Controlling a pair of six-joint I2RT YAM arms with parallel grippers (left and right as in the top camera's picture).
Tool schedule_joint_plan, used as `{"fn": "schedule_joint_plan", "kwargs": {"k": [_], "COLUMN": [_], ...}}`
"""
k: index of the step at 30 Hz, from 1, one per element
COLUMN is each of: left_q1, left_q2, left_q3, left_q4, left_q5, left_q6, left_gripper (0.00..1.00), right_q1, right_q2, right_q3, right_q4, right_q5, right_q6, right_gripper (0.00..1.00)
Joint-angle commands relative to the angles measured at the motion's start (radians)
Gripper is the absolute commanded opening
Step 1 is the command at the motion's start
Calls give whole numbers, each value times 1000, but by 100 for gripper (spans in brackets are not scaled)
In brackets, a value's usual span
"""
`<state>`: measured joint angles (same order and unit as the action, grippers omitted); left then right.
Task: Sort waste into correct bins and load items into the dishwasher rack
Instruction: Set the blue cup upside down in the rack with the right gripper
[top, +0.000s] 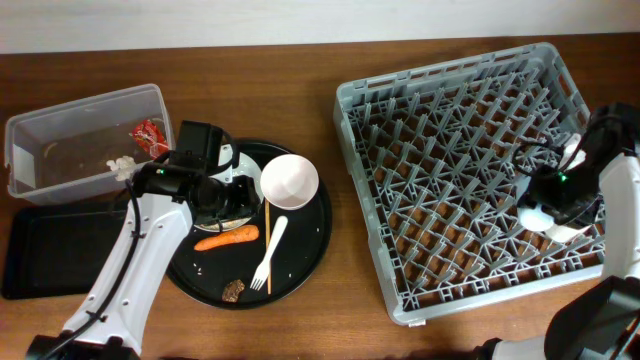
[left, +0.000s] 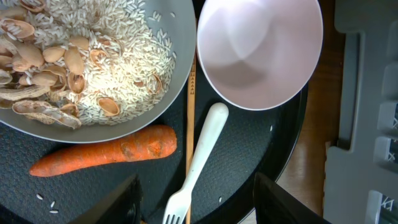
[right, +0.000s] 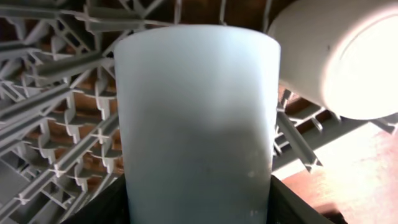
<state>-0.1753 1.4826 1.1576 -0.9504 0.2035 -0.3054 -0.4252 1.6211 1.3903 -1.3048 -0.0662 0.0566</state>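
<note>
The right hand (right: 199, 205) gripped the blue cup (right: 199, 112) in the rack (top: 450, 130) beside the cream cup (right: 348, 62), while the left hand (left: 198, 199), spread apart, hung over the plate (left: 178, 74), carrot (left: 106, 152), fork (left: 199, 155) and bowl (left: 261, 50), all waiting.

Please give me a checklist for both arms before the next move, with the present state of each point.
1. Left gripper open and empty: ok.
2. Carrot uncovered on the round tray: ok.
3. Plate free of waste: not ok, rice and shells on it.
4. Blue cup between the right gripper fingers: ok.
5. Rack space under the cup free: cannot tell, the cup hides it.
6. Cream cup apart from blue cup: cannot tell, very close.
</note>
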Motion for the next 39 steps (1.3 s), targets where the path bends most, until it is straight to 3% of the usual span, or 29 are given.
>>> {"fn": "schedule_joint_plan", "kwargs": {"k": [1, 14, 23, 25, 27, 29, 33, 39], "left_q1": [1, 1, 1, 1, 1, 1, 1, 1], "left_q2": [-11, -11, -11, -11, -11, -11, -11, -11], "left_q3": [5, 5, 5, 5, 5, 5, 5, 5], "left_q4": [-2, -2, -2, -2, -3, -9, -12, -12], "left_q5": [-11, -10, -10, -10, -10, -10, -11, -18], "left_q6": [16, 16, 16, 16, 16, 16, 17, 23], "left_gripper": [56, 56, 57, 57, 57, 57, 57, 57], "right_q1": [-2, -2, -2, -3, -3, -3, -3, -2], "right_q2": [10, 21, 95, 132, 138, 138, 137, 127], "right_q3": [66, 111, 111, 113, 121, 148, 238, 335], "right_q4": [-37, -111, -97, -23, 61, 147, 130, -50], "right_q5": [14, 16, 15, 14, 4, -53, -95, -96], "right_q6": [8, 8, 8, 11, 35, 34, 34, 26], "right_gripper": [42, 44, 51, 52, 60, 98, 99, 99]}}
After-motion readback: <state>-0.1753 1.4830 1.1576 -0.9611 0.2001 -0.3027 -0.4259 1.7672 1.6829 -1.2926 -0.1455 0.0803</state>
